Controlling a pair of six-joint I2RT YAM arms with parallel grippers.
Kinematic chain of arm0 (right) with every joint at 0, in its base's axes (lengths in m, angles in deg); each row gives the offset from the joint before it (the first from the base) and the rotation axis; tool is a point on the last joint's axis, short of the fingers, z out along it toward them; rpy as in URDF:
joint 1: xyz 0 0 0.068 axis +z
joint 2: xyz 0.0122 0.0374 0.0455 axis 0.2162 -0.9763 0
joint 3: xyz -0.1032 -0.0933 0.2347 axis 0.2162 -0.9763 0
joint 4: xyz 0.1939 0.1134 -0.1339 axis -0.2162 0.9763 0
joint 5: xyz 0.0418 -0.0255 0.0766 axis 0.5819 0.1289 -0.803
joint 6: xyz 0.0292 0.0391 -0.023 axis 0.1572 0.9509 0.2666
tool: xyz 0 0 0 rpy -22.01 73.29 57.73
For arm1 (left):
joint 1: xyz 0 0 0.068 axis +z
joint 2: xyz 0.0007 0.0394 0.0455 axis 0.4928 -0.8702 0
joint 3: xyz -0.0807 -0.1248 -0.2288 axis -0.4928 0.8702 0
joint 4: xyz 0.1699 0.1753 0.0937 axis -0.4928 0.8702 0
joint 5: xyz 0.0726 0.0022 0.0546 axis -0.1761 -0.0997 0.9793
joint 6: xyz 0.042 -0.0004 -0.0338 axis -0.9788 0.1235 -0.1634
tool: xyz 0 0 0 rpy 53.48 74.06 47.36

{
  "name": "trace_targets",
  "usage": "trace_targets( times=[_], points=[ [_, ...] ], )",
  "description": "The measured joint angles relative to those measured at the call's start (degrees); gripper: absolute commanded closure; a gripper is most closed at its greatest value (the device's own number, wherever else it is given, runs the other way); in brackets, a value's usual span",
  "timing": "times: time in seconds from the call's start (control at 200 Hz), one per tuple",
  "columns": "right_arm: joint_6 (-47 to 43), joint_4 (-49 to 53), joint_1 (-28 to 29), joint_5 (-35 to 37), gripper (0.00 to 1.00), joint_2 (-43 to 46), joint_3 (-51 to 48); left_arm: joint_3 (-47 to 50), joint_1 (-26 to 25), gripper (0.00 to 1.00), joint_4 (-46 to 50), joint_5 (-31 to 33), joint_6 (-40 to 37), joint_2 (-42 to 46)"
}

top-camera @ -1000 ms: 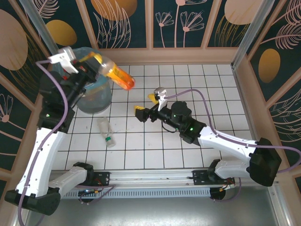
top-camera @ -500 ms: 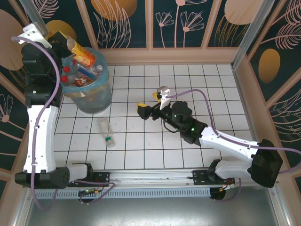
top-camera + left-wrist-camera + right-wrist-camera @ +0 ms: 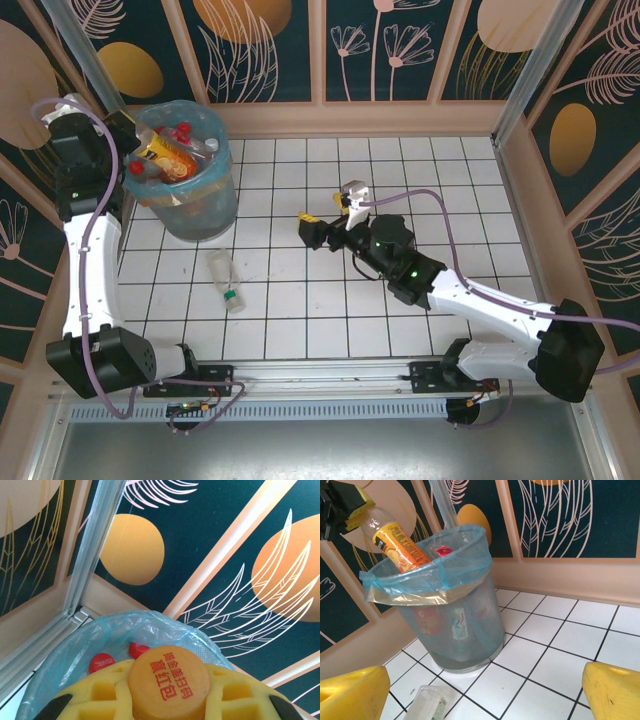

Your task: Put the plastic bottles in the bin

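Left hand (image 3: 135, 150) at the bin (image 3: 207, 215), pinching a bottle; right hand spread over the bench.

Left: yellow fingers (image 3: 95, 695) pressed on either side of the orange cap (image 3: 167, 680) of the orange-labelled bottle (image 3: 400, 550). The bottle is tilted, its lower end inside the bin mouth, its cap end up at the hand. More bottles lie in the blue-lined bin, red caps (image 3: 183, 130) showing on top. Right hand (image 3: 310, 228) hangs mid-bench (image 3: 450, 180), jaws wide apart, nothing between them, facing the bin. One clear bottle (image 3: 226, 281) with a green cap lies flat on the white tiles, just in front of the bin, well apart from both hands.
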Motion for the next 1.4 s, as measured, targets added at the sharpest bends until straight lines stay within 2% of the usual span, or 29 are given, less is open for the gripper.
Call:
trace_targets(
  times=[0.08, 0.365, 0.475, 0.57, 0.681, 0.816, 1.161, 1.401],
  points=[
    [0.22, 0.52, -0.46, 0.00, 0.01, 0.26, -0.33, 1.66, 0.72, 0.72, -2.14, -1.29, 0.63, 0.02],
    [1.99, 2.43, -2.49, 0.02, 0.01, 0.87, -1.05, 4.02, 1.88, 0.69, -6.51, -2.25, 1.92, -1.18],
    [3.04, 2.58, -3.04, 0.02, 0.01, 0.90, -1.51, 3.63, 2.10, 0.48, -7.21, -1.11, 1.68, -2.64],
    [3.56, 2.64, -3.21, 0.00, 0.01, 1.01, -2.01, 3.39, 2.67, 0.45, -6.56, 0.39, 0.39, -4.96],
    [4.35, 3.08, -3.43, 0.02, 0.01, 1.09, -2.01, 3.41, 3.13, 0.45, -3.54, 1.03, -0.33, -8.33],
    [4.55, 3.26, -3.58, 0.02, 0.01, 1.29, -2.01, 2.97, 3.21, 0.51, -3.61, 1.60, -0.94, -9.22],
    [5.95, 4.52, -3.93, 0.04, 0.01, 1.31, -2.01, 1.55, 3.21, 0.49, -2.01, -1.70, -0.92, -9.25],
    [7.41, 4.50, -4.04, -0.59, 0.01, 0.61, -1.88, 0.28, 3.19, 0.61, 0.31, -4.57, -0.96, -5.03]
  ],
)
